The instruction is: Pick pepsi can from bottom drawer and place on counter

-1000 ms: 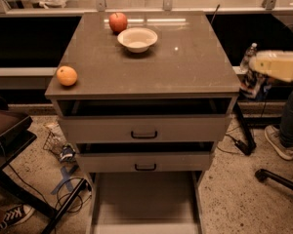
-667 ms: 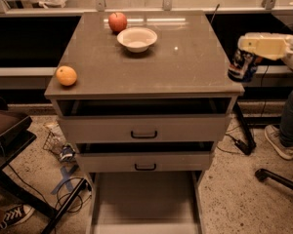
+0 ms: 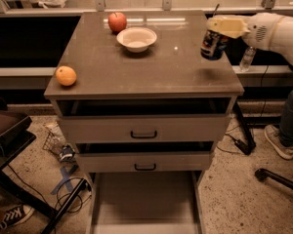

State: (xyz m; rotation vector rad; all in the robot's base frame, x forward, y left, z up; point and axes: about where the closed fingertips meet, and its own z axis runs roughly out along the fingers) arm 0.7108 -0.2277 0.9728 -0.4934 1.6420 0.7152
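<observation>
The pepsi can point(image 3: 212, 45) is dark blue-black and hangs upright in my gripper point(image 3: 219, 30), a little above the right side of the counter point(image 3: 146, 72). The gripper is shut on the can from the side, with the white arm reaching in from the right. A shadow of the can lies on the counter just below it. The bottom drawer point(image 3: 144, 201) is pulled out at the foot of the cabinet and shows only its bare pale floor.
On the counter are a red apple point(image 3: 117, 21), a white bowl point(image 3: 136, 38) and an orange point(image 3: 66, 75). Two upper drawers with black handles point(image 3: 143, 134) are slightly open. A clear bottle point(image 3: 247, 58) stands behind right. A person's leg and shoe point(image 3: 281, 140) are at right.
The gripper has carried the can leftward from beside the cabinet's right edge to above the right part of the counter.
</observation>
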